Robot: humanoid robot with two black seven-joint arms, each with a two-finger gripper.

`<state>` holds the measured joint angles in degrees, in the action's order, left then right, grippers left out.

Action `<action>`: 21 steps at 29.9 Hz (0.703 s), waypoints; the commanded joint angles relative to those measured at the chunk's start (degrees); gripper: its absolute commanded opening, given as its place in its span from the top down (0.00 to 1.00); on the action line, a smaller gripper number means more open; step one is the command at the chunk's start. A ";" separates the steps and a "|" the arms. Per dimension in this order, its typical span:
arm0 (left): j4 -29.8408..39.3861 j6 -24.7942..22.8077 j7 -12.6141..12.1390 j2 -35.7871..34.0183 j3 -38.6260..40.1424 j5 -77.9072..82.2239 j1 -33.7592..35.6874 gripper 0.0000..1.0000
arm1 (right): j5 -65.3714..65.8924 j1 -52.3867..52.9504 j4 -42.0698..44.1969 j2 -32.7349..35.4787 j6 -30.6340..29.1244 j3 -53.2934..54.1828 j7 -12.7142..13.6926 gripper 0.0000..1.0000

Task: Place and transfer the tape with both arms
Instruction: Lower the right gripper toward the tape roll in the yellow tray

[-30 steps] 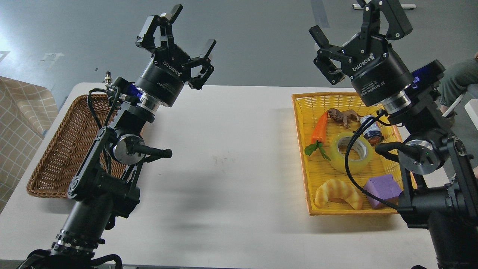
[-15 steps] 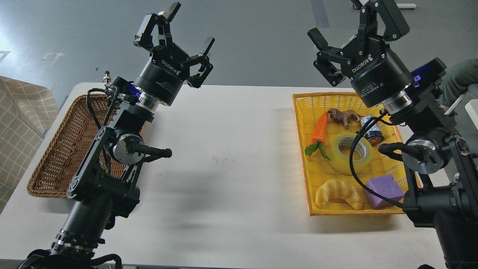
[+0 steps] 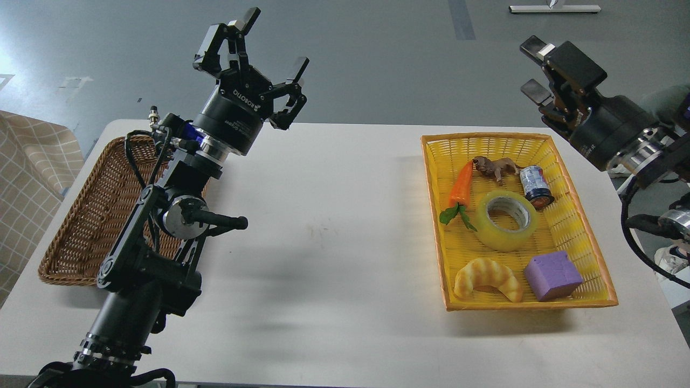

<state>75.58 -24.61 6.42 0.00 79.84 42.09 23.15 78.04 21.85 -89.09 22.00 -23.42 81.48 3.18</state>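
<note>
The tape (image 3: 505, 220), a translucent yellow roll with a grey-white core, lies flat in the middle of the yellow basket (image 3: 587, 258) at the table's right. My right gripper (image 3: 531, 70) is open and empty, raised beyond the basket's far right corner, well apart from the tape. My left gripper (image 3: 272, 40) is open and empty, held high over the table's far left edge, near the brown basket (image 3: 81, 226).
The yellow basket also holds an orange carrot (image 3: 462, 187), a brown toy animal (image 3: 496, 167), a small can (image 3: 535, 186), a croissant (image 3: 488, 277) and a purple block (image 3: 552, 275). The brown wicker basket sits at the left, partly behind my left arm.
My right arm has swung out to the right, off the yellow basket, so the tape and can now show in full. The left arm has barely moved.
</note>
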 commanded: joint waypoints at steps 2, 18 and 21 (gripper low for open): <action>0.01 -0.70 -0.09 0.00 -0.30 0.01 -0.29 0.02 | 19.47 -2.76 0.32 3.13 0.39 -0.19 -0.63 0.00; 0.01 -0.88 0.17 0.00 -0.03 0.01 -0.30 0.02 | 24.70 -7.52 -0.30 2.26 2.59 3.94 -0.98 0.00; 0.01 -0.88 0.17 0.00 -0.03 0.01 -0.38 0.02 | 24.70 -8.48 -0.47 1.20 6.35 3.77 -0.98 0.00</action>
<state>75.58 -25.45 6.57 0.00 79.81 42.10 22.77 102.74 14.09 -89.46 24.03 -20.10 85.33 2.17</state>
